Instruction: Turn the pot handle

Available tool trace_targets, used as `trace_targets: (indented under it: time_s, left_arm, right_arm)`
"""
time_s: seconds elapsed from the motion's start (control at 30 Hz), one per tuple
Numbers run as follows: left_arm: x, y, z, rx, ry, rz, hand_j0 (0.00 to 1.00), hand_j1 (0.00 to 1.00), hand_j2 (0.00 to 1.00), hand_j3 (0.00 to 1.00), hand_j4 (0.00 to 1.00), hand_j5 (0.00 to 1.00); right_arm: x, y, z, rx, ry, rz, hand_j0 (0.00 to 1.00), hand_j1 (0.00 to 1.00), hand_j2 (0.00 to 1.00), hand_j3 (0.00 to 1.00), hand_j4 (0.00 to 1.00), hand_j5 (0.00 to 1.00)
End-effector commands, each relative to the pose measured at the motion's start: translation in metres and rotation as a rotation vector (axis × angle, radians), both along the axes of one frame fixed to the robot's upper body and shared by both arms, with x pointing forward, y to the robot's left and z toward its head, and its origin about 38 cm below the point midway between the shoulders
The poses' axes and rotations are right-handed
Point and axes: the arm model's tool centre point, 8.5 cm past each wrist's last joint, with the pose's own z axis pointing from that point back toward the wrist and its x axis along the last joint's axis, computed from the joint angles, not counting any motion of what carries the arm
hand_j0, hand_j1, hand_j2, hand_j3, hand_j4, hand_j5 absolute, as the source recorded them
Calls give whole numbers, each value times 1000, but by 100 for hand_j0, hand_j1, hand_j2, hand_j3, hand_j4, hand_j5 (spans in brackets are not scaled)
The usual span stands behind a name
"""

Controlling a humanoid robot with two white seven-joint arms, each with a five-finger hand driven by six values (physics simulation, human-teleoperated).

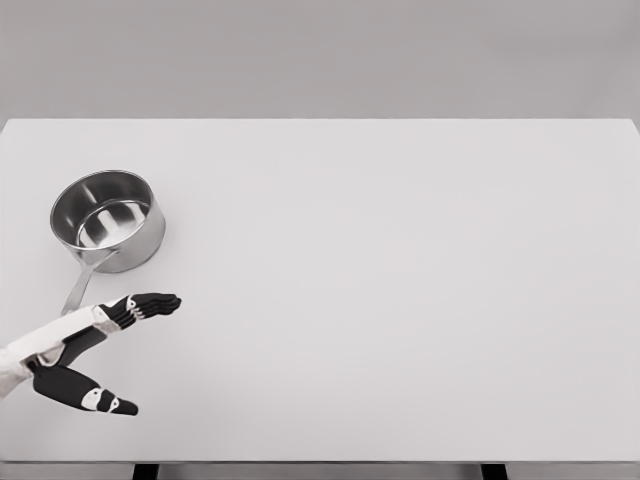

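Observation:
A shiny steel pot (pixel 108 220) stands upright on the white table (pixel 400 280) at the left. Its long metal handle (pixel 82 285) runs from the pot's front wall down and to the left. My left hand (pixel 110 350) comes in from the lower left, just in front of the handle's tip. Its black fingers (pixel 150 304) stretch out to the right, and the thumb (pixel 95 398) is spread well below them. Nothing is held; the handle's end sits right behind the hand's upper edge. Whether they touch I cannot tell. The right arm is out of view.
The table's front edge runs along the bottom of the picture, with two dark legs (pixel 145 471) showing beneath it. A plain grey wall stands behind the far edge.

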Motion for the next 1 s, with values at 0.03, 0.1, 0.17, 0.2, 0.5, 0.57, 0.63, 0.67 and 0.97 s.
trace_targets:
  time_s: [0.03,0.1,0.17,0.2,0.5,0.57,0.63,0.67,0.97]
  left_arm:
    - [0,3,-5,1,17,17,100,100,100,100,100,100]
    - [2,8,-10,19,43,35,100,100,100,100,100,100]
    - [4,12,-13,36,65,52,100,100,100,100,100,100]
    - [4,14,-15,40,69,58,100,100,100,100,100,100]
    - [6,32,-26,101,81,97,100,100,100,100,100,100]
    - [7,35,-27,109,80,104,100,100,100,100,100,100]
    - [8,38,-27,120,79,107,100,100,100,100,100,100]
    - [9,40,-28,124,80,112,100,100,100,100,100,100]
    - [13,50,-30,152,76,136,100,100,100,100,100,100]
  right_arm:
    - [0,0,0,0,0,-1,100,100,100,100,100,100]
    - [0,0,0,1,1,-1,100,100,100,100,100,100]
    - [0,0,0,1,1,1,100,100,100,100,100,100]
    - [0,0,0,1,1,-1,100,100,100,100,100,100]
    - [0,0,0,0,0,1,100,100,100,100,100,100]
    - [0,0,0,0,0,1,100,100,100,100,100,100]
    - [0,0,0,0,0,1,100,100,100,100,100,100]
    - [-1,0,0,1,3,1,100,100,100,100,100,100]
    - [0,0,0,1,1,-1,100,100,100,100,100,100]
